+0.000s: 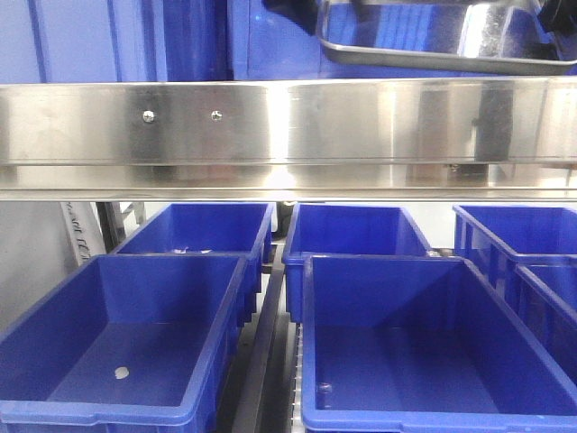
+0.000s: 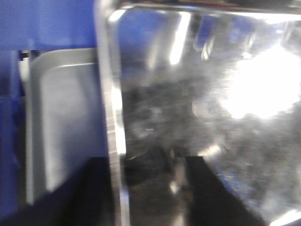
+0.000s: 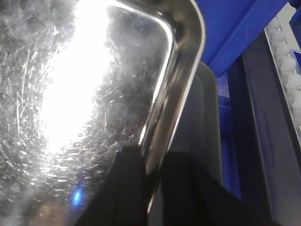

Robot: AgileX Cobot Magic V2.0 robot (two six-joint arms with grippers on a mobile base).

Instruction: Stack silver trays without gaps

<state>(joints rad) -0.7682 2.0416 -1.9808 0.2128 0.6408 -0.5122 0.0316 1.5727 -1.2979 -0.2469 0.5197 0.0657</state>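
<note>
As both end effectors (image 2: pixel 141 200) (image 3: pixel 153 193) clamp one tray (image 1: pixel 424 56), another tray (image 2: pixel 61 122) (blurred) lies beneath.

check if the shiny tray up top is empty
Empty as far as shown: the tray holds nothing, only bare scratched steel and glare.

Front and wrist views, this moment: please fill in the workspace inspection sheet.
Surface: the steel band with two screw heads fronts the shelf; the shelf top is hidden.
Job's things: the held silver tray is above the band; the second silver tray shows past its rim, offset, not nested.
Clutter: a pale speck lies in the near-left bin.
Grippers: the right gripper is clamped across the held tray's rim; the left gripper is at the opposite rim, closure unclear.
Cables: nothing seen.
Surroundings: blue bins stand below the band; a roller track is at the right.
</note>
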